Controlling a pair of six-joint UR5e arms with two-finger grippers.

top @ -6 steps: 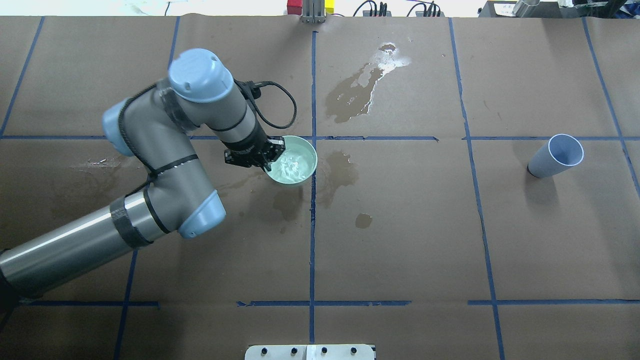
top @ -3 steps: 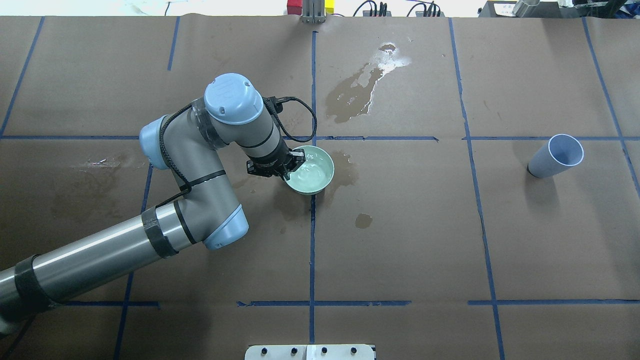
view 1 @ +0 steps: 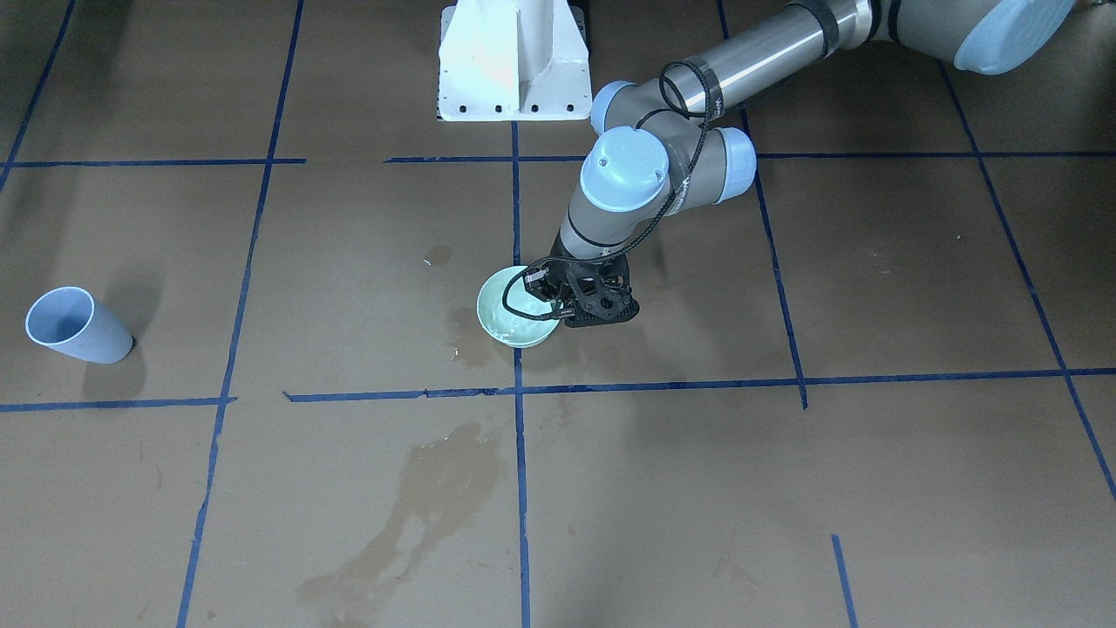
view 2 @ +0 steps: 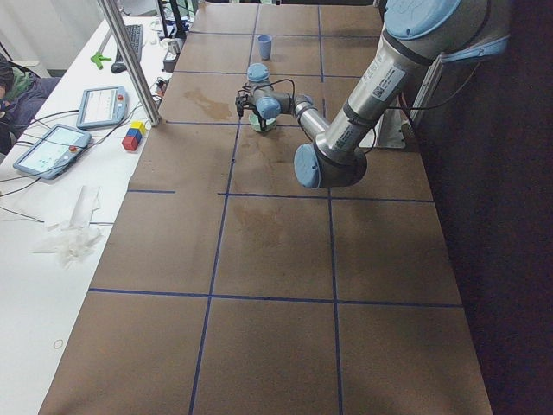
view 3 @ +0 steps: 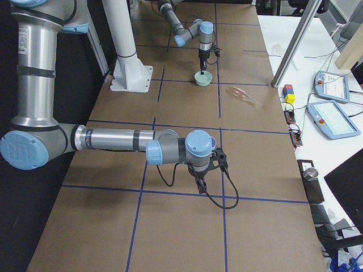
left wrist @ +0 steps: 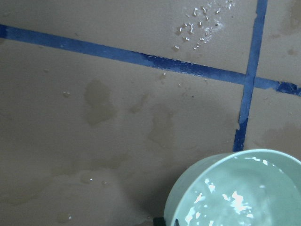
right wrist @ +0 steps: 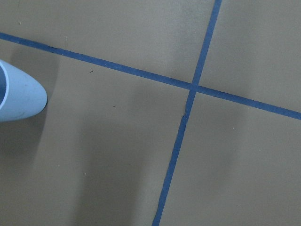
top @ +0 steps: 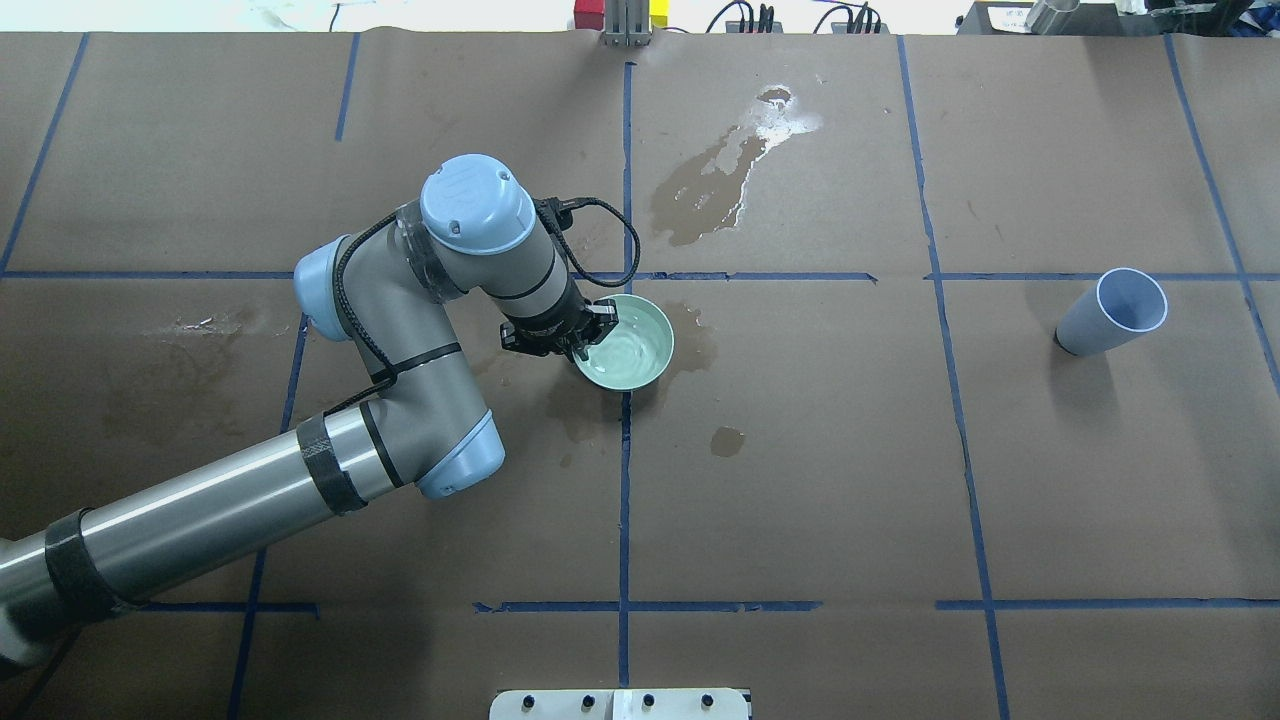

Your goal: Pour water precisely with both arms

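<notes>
My left arm (top: 470,260) reaches to the middle of the table. Its gripper (top: 588,328) is shut on the near-left rim of a pale green bowl (top: 640,365), also seen in the front view (view 1: 510,327). Clear rippling water (top: 630,345) lies in the bowl and glints in the left wrist view (left wrist: 235,200). A pale blue cup (top: 1112,312) stands at the far right, apart from both arms. My right arm (view 3: 113,139) shows only in the exterior right view, its gripper (view 3: 199,184) high over the paper. I cannot tell whether it is open or shut.
A wet puddle (top: 735,165) lies beyond the bowl, with damp stains (top: 727,440) around it. Blue tape lines (top: 625,500) grid the brown paper. The white pedestal (view 1: 510,61) stands at the robot's side. Tablets and coloured blocks (view 2: 133,137) sit off the table.
My left arm has carried the bowl to the right and slightly nearer. The water's ripples have calmed. The cup has not moved.
</notes>
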